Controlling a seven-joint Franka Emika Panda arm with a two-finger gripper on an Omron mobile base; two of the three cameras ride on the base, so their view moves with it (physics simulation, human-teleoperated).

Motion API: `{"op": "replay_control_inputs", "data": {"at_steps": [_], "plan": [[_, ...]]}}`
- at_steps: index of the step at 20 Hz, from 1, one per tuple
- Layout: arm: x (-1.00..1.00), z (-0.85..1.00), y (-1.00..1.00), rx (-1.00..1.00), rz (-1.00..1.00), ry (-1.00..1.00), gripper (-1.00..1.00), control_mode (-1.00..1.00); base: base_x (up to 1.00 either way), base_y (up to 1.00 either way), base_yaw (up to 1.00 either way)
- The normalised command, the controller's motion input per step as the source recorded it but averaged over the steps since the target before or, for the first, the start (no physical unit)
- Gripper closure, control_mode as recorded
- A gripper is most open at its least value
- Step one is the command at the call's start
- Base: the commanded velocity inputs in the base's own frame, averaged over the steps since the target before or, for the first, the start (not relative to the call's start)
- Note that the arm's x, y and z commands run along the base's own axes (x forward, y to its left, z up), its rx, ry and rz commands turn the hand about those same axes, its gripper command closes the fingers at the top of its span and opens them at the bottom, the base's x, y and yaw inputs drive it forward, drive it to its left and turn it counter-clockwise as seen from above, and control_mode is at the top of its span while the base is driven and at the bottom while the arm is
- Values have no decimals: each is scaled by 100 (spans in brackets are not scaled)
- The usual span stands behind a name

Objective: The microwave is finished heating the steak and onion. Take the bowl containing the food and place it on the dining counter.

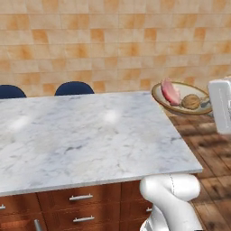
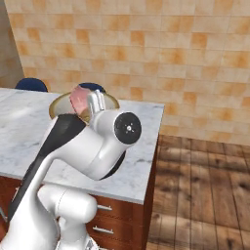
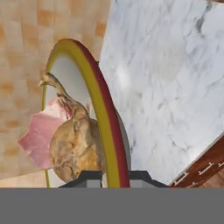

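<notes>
Robot hand carrying a loaded bowl beside a stone-topped counter. In the hand view the gripper [image 3: 114,178] pinches the rim of the bowl [image 3: 103,109], one dark fingertip on each side of the rim's edge, so the bowl stands out straight ahead of the fingers. Inside the bowl, the onion [image 3: 74,140] lies closest to the fingertips, its pointed tip directed away from the hand; the steak [image 3: 40,133] sits just beyond and beside it, touching it.

From the left base view the bowl [image 1: 164,100] is held in the air, tilted, off the far right corner of the counter [image 1: 81,135], with the steak [image 1: 171,91] and onion [image 1: 191,102] resting in it. From the right base view the bowl [image 2: 61,105] and steak [image 2: 77,99] appear just past the hand, partly hidden by the arm, above the counter [image 2: 139,166]. Wooden drawers [image 1: 81,207] with silver handles sit below the counter top. Two blue chair backs [image 1: 74,88] rise behind its far edge.
</notes>
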Motion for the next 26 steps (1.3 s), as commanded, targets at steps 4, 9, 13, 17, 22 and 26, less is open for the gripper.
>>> {"op": "replay_control_inputs", "data": {"at_steps": [4,9,13,17,22,26], "plan": [[99,-99,4,-20,19,14,100,-100,0,0,0],[83,-64,46,-11,7,9,100,-100,0,0,0],[100,-51,48,-5,5,18,100,-100,0,0,0],[100,-45,37,-5,5,24,100,-100,0,0,0],[100,-41,35,-4,0,7,100,-100,0,0,0],[100,-86,44,-14,0,0,100,-100,0,0,0]]}}
